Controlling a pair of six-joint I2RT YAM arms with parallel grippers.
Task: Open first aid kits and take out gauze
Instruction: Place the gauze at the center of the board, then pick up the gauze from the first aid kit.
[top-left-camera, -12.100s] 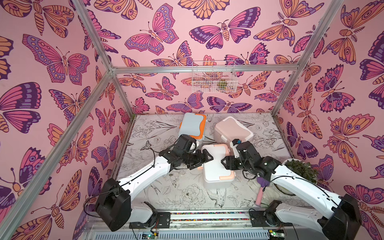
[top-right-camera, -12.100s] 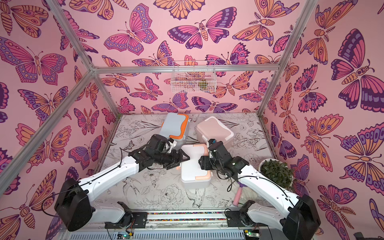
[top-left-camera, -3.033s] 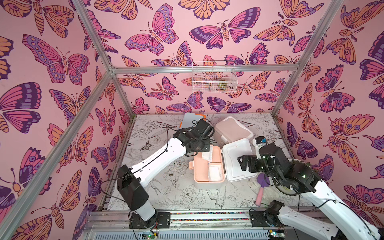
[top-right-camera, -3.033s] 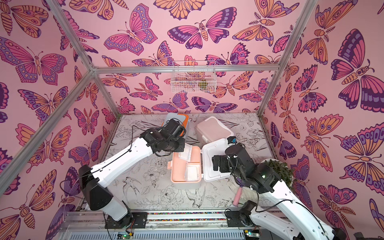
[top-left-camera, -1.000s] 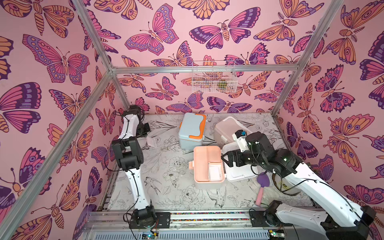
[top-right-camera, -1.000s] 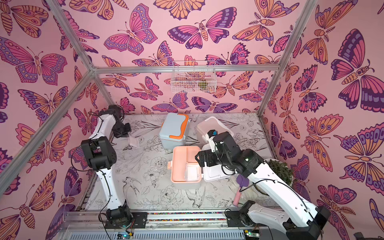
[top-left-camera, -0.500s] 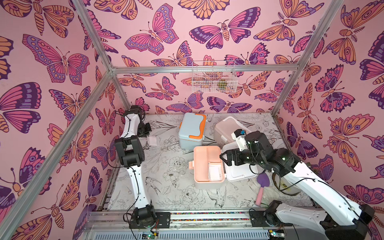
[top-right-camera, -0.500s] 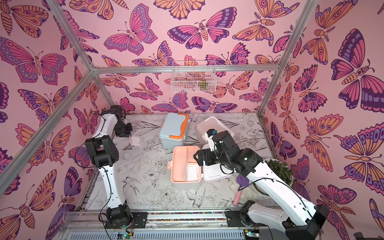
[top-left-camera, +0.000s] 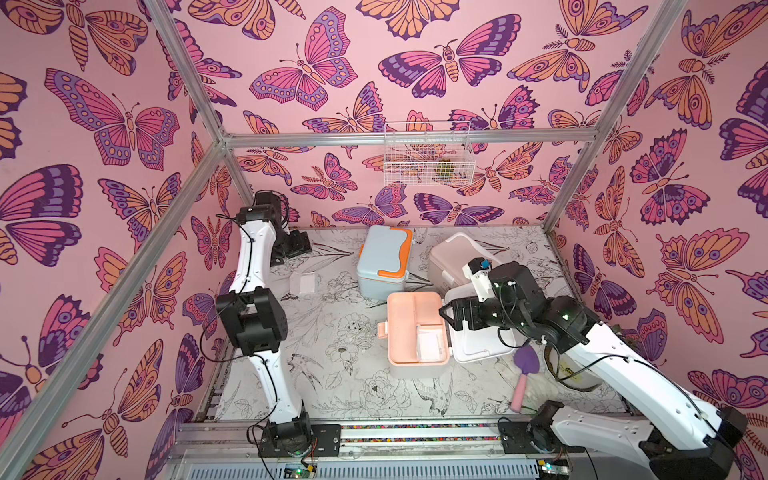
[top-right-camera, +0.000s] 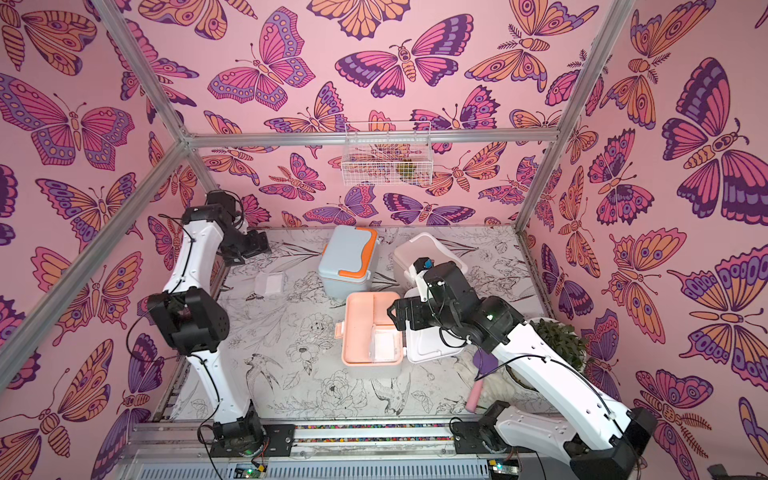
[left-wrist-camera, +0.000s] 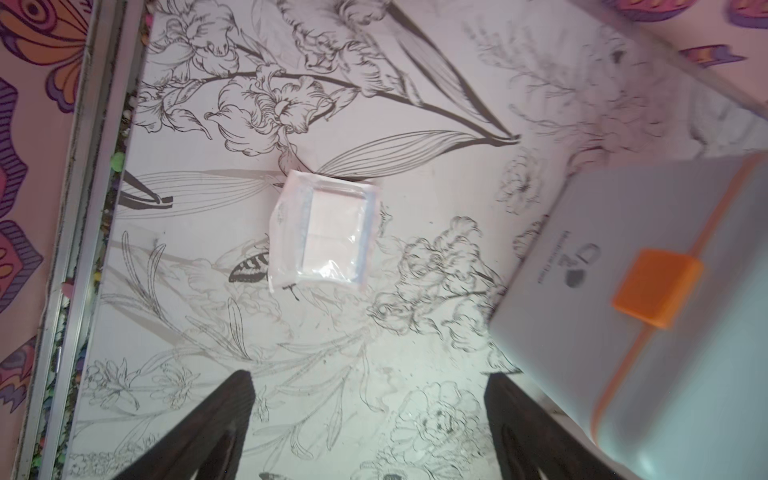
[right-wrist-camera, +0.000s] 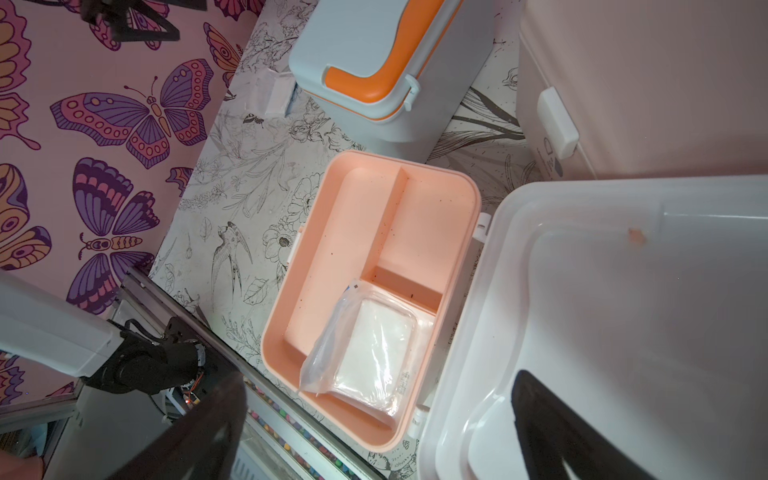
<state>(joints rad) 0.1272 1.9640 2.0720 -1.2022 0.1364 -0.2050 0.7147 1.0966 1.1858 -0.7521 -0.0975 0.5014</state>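
Bench (top-left-camera: 332, 374), contents front to back. Item: brush (top-left-camera: 524, 376), pink handle and purple head, lying near the front right, just beside the right arm. Item: potted plant (top-right-camera: 559, 336), right edge, partly hidden by that arm. Item: white kit (top-left-camera: 399, 368), open at centre; its lid (top-left-camera: 478, 351) is swung over to the right and lies inside up, and the peach tray (top-left-camera: 401, 320) is exposed. Item: tray gauze (right-wrist-camera: 370, 353), one clear packet with a white pad, in the tray's nearer right compartment; the other compartments hold nothing. Item: right gripper (top-left-camera: 451, 318), hanging over the join of tray and lid, fingers spread wide and holding nothing. Item: blue kit (top-left-camera: 384, 259), orange handle, lid shut, behind the tray. Item: pink kit (top-left-camera: 453, 255), shut, right of the blue one, its front hidden by the right arm. Item: loose gauze (left-wrist-camera: 324, 237), flat on the bench left of the blue kit, apart from it. Item: left gripper (top-left-camera: 297, 249), near the rear left corner, beyond that packet and clear of it, fingers wide and empty. Item: wire basket (top-left-camera: 428, 160), on the back wall.
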